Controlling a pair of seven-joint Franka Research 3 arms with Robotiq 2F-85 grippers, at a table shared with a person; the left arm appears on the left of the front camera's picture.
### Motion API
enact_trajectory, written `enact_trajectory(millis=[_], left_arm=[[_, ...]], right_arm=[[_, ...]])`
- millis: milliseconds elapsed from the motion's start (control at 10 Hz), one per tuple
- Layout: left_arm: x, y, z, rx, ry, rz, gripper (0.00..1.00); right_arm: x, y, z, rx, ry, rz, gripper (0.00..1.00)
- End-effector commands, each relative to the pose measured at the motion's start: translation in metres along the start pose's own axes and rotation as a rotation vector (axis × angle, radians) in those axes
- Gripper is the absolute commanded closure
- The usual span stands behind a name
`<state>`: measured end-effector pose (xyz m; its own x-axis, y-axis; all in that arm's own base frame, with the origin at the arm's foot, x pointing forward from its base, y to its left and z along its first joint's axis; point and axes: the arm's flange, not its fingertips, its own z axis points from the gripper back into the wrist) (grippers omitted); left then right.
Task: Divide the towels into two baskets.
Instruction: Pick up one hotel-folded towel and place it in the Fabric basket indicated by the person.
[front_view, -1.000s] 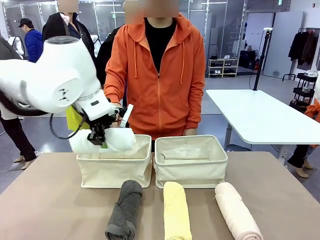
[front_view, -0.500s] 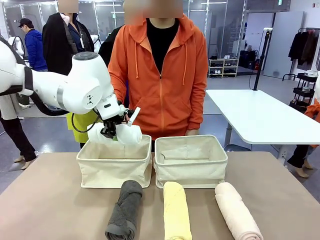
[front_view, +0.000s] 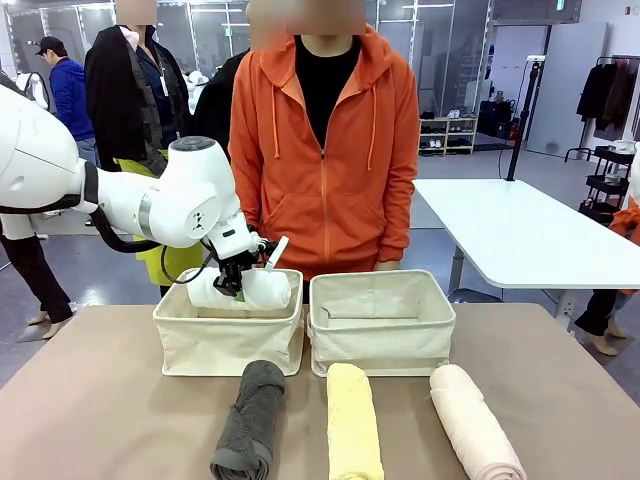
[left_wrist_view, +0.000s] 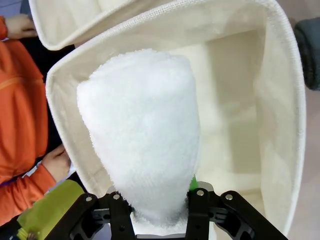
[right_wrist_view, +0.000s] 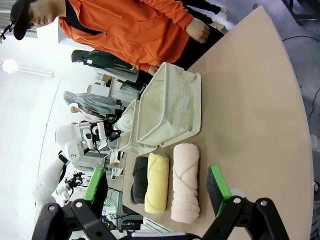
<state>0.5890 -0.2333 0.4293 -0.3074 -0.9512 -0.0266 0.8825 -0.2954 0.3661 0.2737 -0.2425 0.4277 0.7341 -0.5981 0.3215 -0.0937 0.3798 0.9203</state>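
My left gripper (front_view: 237, 285) is shut on the white towel (front_view: 264, 290) and holds it level just inside the top of the left basket (front_view: 228, 340). The left wrist view looks down past the white towel (left_wrist_view: 145, 135), clamped between the black fingers, into that basket (left_wrist_view: 240, 100). The right basket (front_view: 382, 325) stands beside it. In front of the baskets lie the dark grey towel (front_view: 250, 420), the pale yellow towel (front_view: 353, 425) and the pale pink towel (front_view: 475, 425). My right gripper (right_wrist_view: 156, 172) hangs open, high above the table.
A person in an orange hoodie (front_view: 320, 150) stands right behind the baskets, one hand (left_wrist_view: 57, 162) close to the left basket's far rim. The tan table (front_view: 90, 400) is bare at its left and right ends. Other people stand farther back.
My left arm has moved right and sunk, carrying the white towel from above the left basket's rim down into its opening. The three towels on the table have not moved.
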Motion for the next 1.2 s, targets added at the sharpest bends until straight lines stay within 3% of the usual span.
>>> enact_trajectory(millis=[0, 200, 300, 400, 500, 1100], left_arm=[[-0.004, 0.008, -0.003, -0.008, 0.025, 0.021, 0.6], [-0.004, 0.011, -0.012, -0.023, 0.016, 0.038, 0.32], [-0.004, 0.012, -0.015, -0.032, 0.024, 0.047, 0.03], [-0.007, 0.013, -0.017, -0.039, 0.016, 0.063, 0.17], [-0.007, 0.013, -0.018, -0.042, 0.021, 0.069, 0.0], [-0.007, 0.01, -0.019, -0.026, 0.001, 0.067, 0.0]], right_arm=[[-0.001, 0.003, 0.003, 0.016, -0.008, 0.0, 0.0], [-0.001, 0.003, 0.003, 0.016, -0.008, 0.0, 0.0], [-0.001, 0.003, 0.003, 0.016, -0.008, 0.0, 0.0], [-0.001, 0.003, 0.003, 0.016, -0.008, 0.0, 0.0], [-0.001, 0.003, 0.003, 0.016, -0.008, 0.0, 0.0], [-0.001, 0.003, 0.003, 0.016, -0.008, 0.0, 0.0]])
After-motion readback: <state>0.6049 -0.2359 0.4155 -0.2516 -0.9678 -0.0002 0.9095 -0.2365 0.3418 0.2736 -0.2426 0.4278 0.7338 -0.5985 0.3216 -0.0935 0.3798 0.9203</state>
